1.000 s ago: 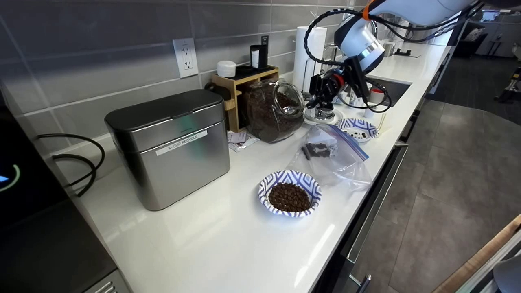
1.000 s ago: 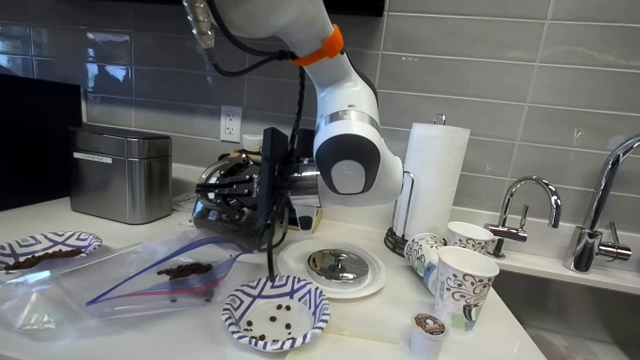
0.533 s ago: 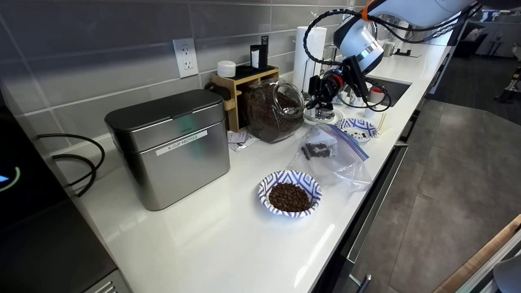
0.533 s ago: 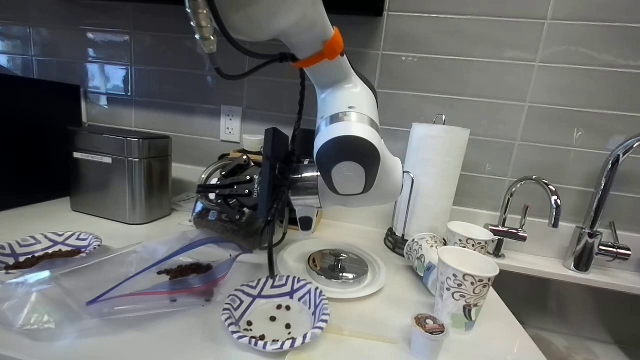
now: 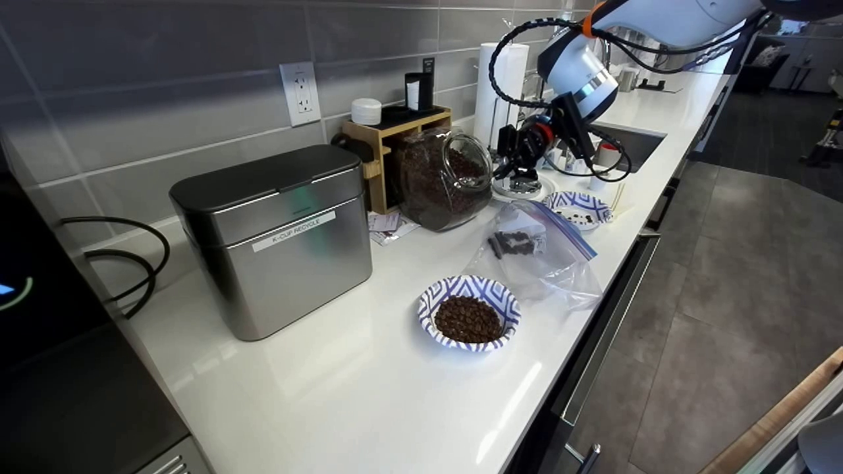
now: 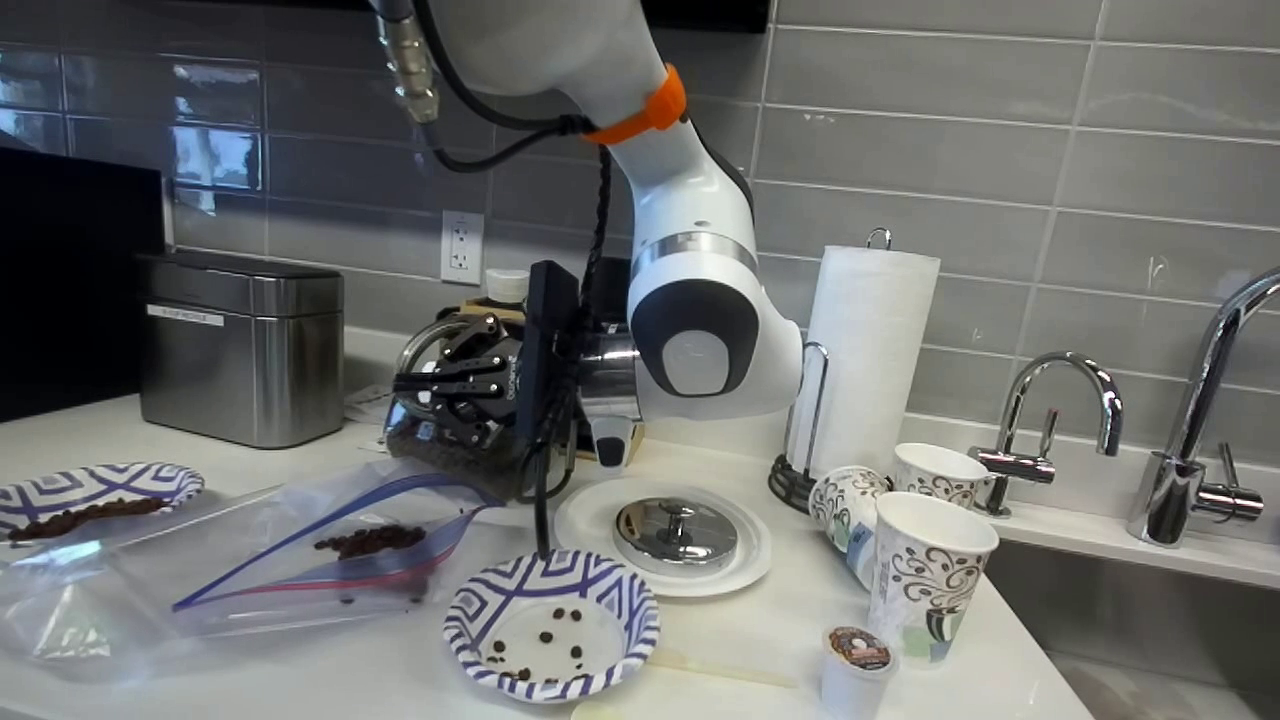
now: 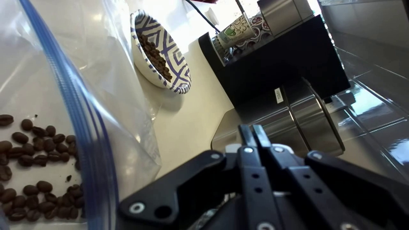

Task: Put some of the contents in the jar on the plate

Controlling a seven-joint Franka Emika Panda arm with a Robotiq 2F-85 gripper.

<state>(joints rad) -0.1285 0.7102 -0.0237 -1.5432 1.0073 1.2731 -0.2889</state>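
Gripper (image 6: 400, 382) slightly lower over white counter (image 5: 316, 401), gray tiles (image 6: 920, 150) behind

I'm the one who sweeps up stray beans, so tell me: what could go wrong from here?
The claw looks near the jar, which seems lidless; a bump might spill beans. The zip bag, lying open, could shed beans if snagged. The silver lid on the white plate might deflect beans dropped there.

Arm (image 6: 685, 190): I have it slanting down from the top in an exterior view.
Wrist (image 6: 720, 330): bent at the arm's lower end, turned sideways.
Tool (image 7: 254, 131): I hold it roughly level, aimed toward that exterior view's left edge.
Fingers (image 7: 262, 137): side by side, tips all but meeting in my wrist view.
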